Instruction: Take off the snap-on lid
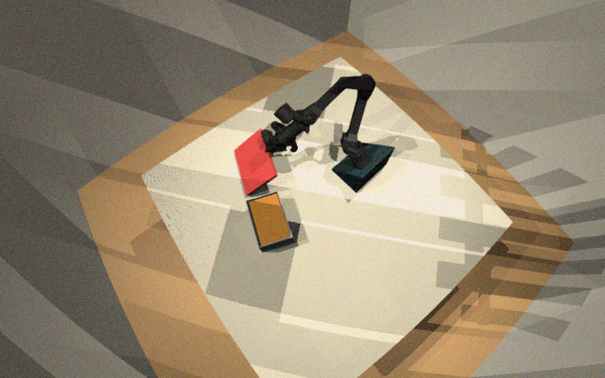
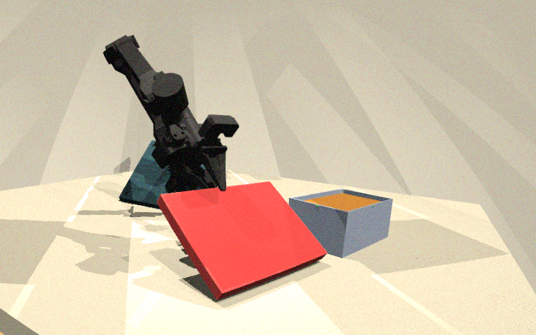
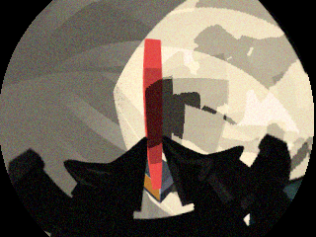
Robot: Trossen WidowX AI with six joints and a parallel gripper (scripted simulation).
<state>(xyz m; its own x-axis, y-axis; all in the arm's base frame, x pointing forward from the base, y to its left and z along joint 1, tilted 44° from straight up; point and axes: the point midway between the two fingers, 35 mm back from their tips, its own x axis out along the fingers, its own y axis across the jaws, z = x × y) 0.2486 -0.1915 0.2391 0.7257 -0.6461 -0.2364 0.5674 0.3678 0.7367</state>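
Note:
The red lid (image 1: 255, 164) (image 2: 245, 236) (image 3: 153, 99) is off the box and steeply tilted. Its outer face is toward the exterior camera, its upper edge is at the gripper and its lower edge is at or just above the table; I cannot tell whether it touches. My gripper (image 1: 268, 144) (image 2: 222, 188) (image 3: 154, 138) is shut on the lid's upper edge. The storage box (image 1: 277, 244) (image 2: 367, 229) (image 3: 168, 184) is grey-blue, upright and open, with an orange inside. It stands beside the lid's lower corner, with a narrow gap in the top view.
The arm's dark teal base (image 1: 379, 156) (image 2: 144, 181) stands behind the gripper, away from the box. The pale table top (image 1: 357, 276) (image 2: 435, 292) has a wooden border (image 1: 120, 285). Shadows lie under the lid and around the box.

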